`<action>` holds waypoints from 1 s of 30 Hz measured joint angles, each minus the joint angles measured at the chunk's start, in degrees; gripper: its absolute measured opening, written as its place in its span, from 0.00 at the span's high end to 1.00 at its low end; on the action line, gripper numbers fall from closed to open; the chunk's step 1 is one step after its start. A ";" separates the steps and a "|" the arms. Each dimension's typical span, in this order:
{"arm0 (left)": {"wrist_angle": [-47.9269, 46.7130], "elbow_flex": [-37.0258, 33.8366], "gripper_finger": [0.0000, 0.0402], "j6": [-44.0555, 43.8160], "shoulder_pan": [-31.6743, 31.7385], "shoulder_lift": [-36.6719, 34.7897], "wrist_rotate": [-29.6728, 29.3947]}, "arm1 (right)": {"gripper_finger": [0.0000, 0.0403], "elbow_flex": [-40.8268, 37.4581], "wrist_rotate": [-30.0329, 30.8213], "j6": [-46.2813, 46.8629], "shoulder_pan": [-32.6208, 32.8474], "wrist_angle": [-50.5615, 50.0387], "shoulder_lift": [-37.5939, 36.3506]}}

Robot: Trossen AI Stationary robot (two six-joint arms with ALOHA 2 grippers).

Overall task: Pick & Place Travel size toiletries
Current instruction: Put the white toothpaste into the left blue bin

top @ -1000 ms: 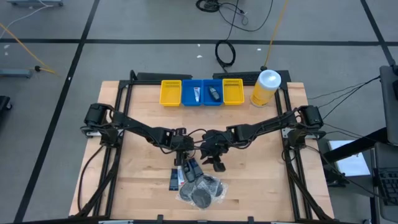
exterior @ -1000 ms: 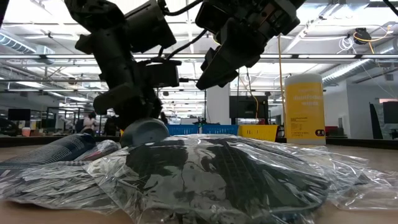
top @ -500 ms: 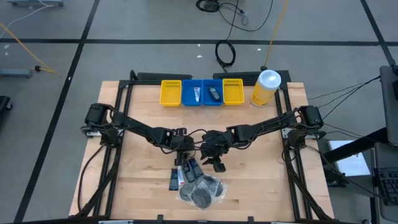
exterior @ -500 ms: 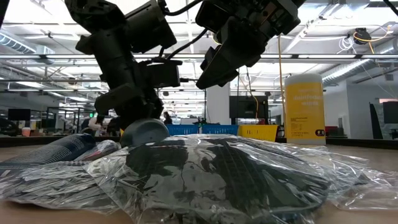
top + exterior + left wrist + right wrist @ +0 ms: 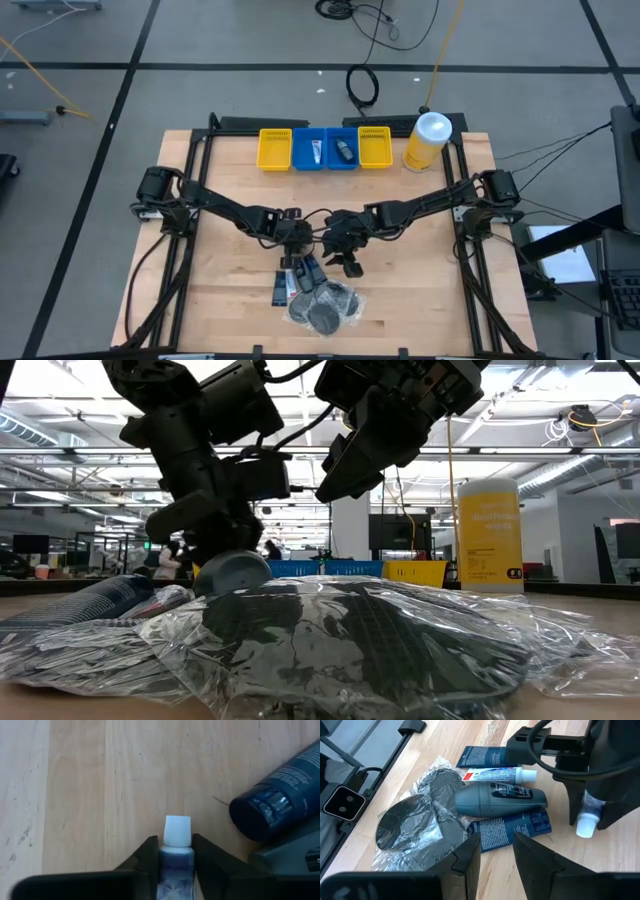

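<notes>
Left gripper (image 5: 291, 258): low over the table centre, at the top edge of the toiletry pile. Its fingers (image 5: 148, 857) are closed against both sides of a small tube with a white cap (image 5: 177, 842), the cap projecting forward between them. A dark blue tube (image 5: 280, 795) lies just beside it on the wood.

Right gripper (image 5: 350, 266): held above the table, just right of the left gripper. Its jaws stand slightly apart and grip nothing.

Remaining toiletries, seen in the right wrist view: a white printed tube (image 5: 499, 774), a grey bottle (image 5: 497, 801), a flat dark packet (image 5: 512, 828), and bagged mesh puffs (image 5: 415, 822).

Surface: a light wooden table (image 5: 220, 300). At its far edge sit yellow and blue bins (image 5: 324, 148) and a yellow canister (image 5: 427, 140).

Room: an open hall with ceiling lights.
</notes>
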 joint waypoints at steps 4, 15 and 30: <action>-0.01 -0.02 0.91 0.74 0.04 0.02 -0.53 | 0.72 0.00 -0.01 -0.01 0.00 -0.02 0.00; -8.57 -0.32 0.90 0.20 0.26 -3.81 -6.64 | 0.72 0.00 0.01 0.00 0.00 -0.04 0.00; -16.95 -0.21 0.89 2.20 4.74 -22.56 -20.43 | 0.72 0.04 -0.01 -0.11 0.00 0.96 0.00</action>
